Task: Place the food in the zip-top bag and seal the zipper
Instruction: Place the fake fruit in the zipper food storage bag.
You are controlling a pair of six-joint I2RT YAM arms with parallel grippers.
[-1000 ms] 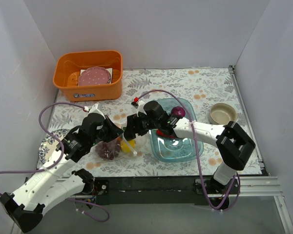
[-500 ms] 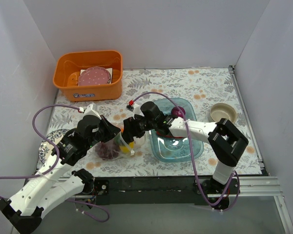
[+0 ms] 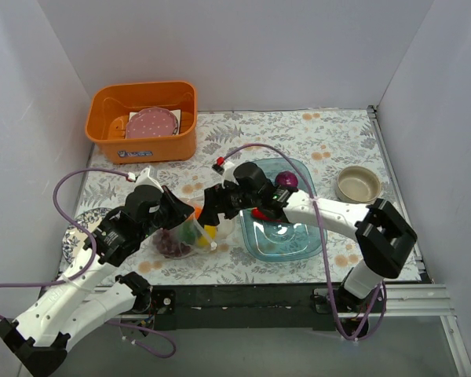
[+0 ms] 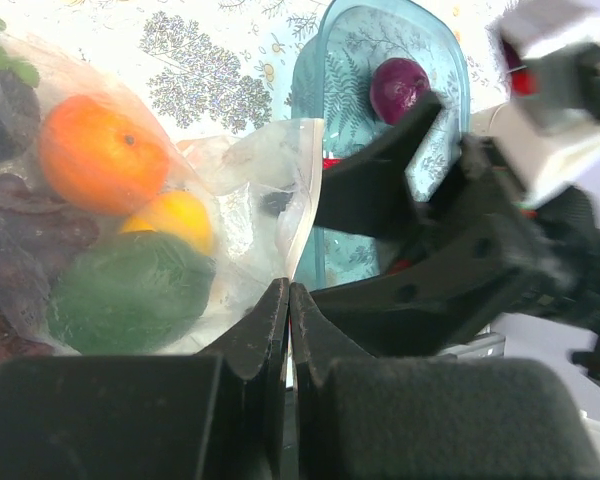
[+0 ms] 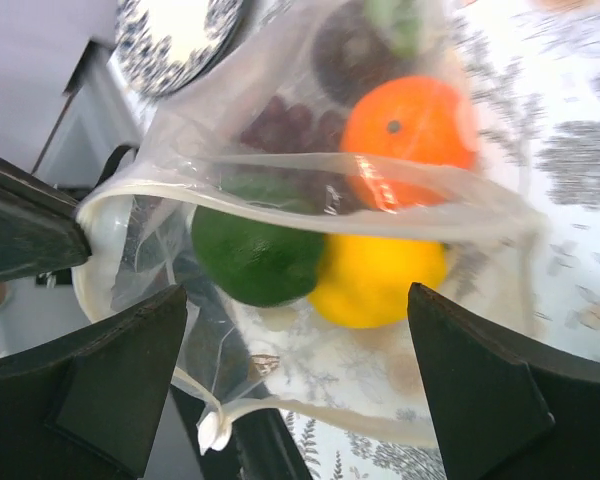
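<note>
Table [image 3: 298,133]: floral cloth, and both arms met over its near-left part.
Orange bin [image 3: 141,141]: sat well beyond the left gripper, with a pink dotted plate [image 3: 151,123] inside.
Blue tray [image 3: 294,243]: lay just right of the right gripper and under that arm.
Zip-top bag [image 4: 260,180]: lay slumped on the cloth between the two grippers, bulging with fruit, and there it was, one edge running straight into the left fingers.
Left gripper [image 4: 288,290]: clenched tight, jaws pressed together on the bag's edge.
Right gripper [image 5: 296,300]: released, fingers spread wide, with the bag right ahead of them; no contact could be made out.
Zipper [image 5: 330,165]: the strip crossed the bag ahead of the right fingers; whether it was pressed shut could not be told.
Green round fruit [image 5: 255,255]: in the bag, just left of the lemon.
Orange [image 4: 102,153]: in the bag, up and left of the left fingertips.
Grape bunch [image 5: 290,125]: dark, deep in the bag behind the green fruit.
Lemon [image 4: 170,220]: wedged between orange and green fruit.
Purple piece [image 4: 398,88]: out on the tray, beyond the right gripper.
</note>
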